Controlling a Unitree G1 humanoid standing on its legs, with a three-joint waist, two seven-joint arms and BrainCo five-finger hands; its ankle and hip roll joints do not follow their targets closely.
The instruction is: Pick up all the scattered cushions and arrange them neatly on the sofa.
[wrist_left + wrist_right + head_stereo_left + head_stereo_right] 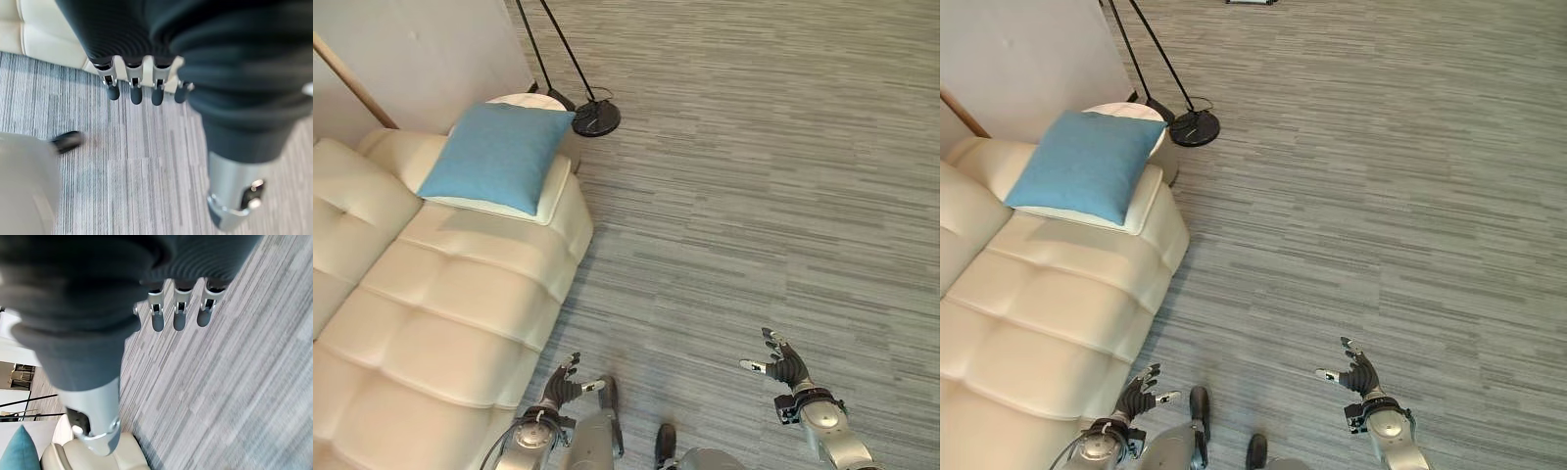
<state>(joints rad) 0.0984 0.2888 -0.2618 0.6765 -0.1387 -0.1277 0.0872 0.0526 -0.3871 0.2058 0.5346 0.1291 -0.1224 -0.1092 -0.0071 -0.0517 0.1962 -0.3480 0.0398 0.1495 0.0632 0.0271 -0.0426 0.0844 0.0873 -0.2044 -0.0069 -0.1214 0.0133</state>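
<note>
A grey striped carpet floor (754,176) spreads across most of the room, running far and to the right. Along the left stands a cream tufted sofa (431,323), its seat stretching from near to far, with a pale wall (421,49) behind its far end. On the far end of the sofa lies a blue cushion (497,154), flat on top of a cream cushion (548,196) whose edge peeks out beneath it on the right and near sides; the pair sits on the sofa's arm, square to it. Just beyond them a small round white side table (530,100) shows past the blue cushion's far corner. Beside that, further right, the black round base of a floor lamp (596,118) rests on the floor, its two thin black poles slanting up and away. Near the robot, the left hand (563,384) hangs just beside the sofa's near right edge, its fingers relaxed and spread, holding nothing. The right hand (783,362) hovers over bare floor well to the right of the sofa, its fingers (178,318) straight and spread, also empty.
</note>
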